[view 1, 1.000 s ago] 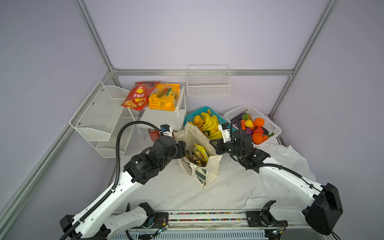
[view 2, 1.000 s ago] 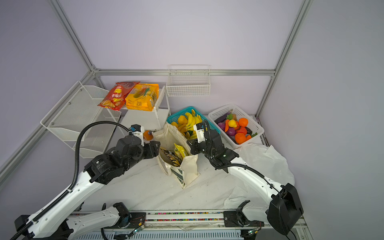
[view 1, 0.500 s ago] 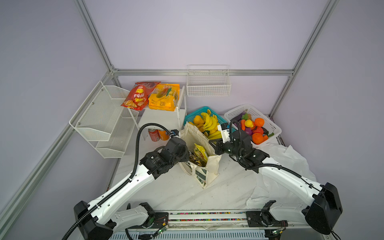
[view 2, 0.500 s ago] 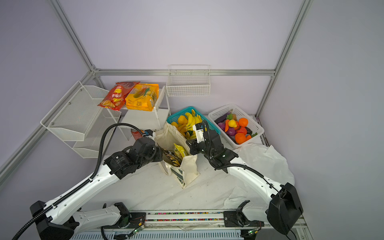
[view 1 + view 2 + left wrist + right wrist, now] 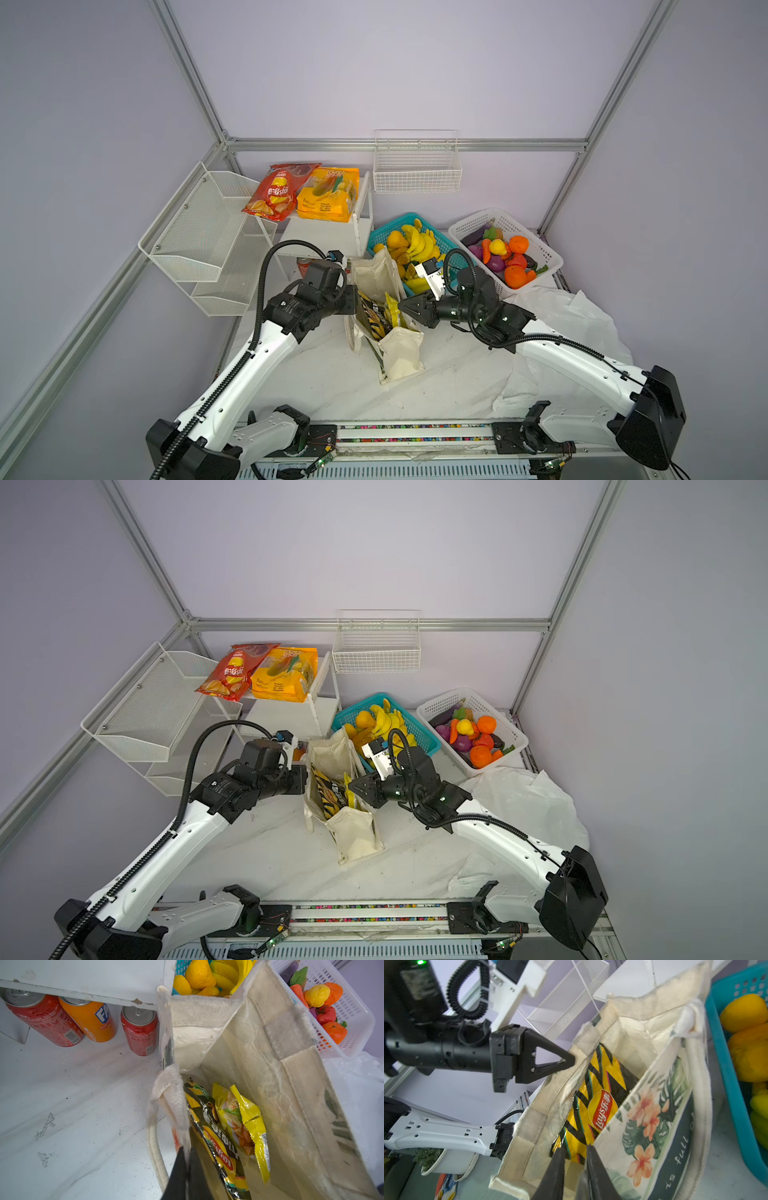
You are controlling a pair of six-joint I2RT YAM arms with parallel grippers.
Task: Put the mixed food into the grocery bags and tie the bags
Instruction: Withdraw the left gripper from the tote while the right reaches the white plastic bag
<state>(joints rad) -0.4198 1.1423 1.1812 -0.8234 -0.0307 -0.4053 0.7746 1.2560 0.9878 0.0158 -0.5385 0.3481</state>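
Standing upright on the tabletop point(image 5: 457, 374), the cream canvas tote point(image 5: 259, 1076) holds the black chip bag point(image 5: 600, 1088) and the small yellow snack packet point(image 5: 249, 1122) side by side. You see the left tool point(image 5: 187, 1152) clenched on one rim of the tote; your right tool point(image 5: 574, 1151) stands slightly parted at the opposite rim, released, a gap between its jaws

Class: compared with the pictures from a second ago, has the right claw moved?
Yes. Judged against the fixed teal plastic basket, the right claw has shifted slightly left in both top views, towards the middle of the cream canvas tote bag.
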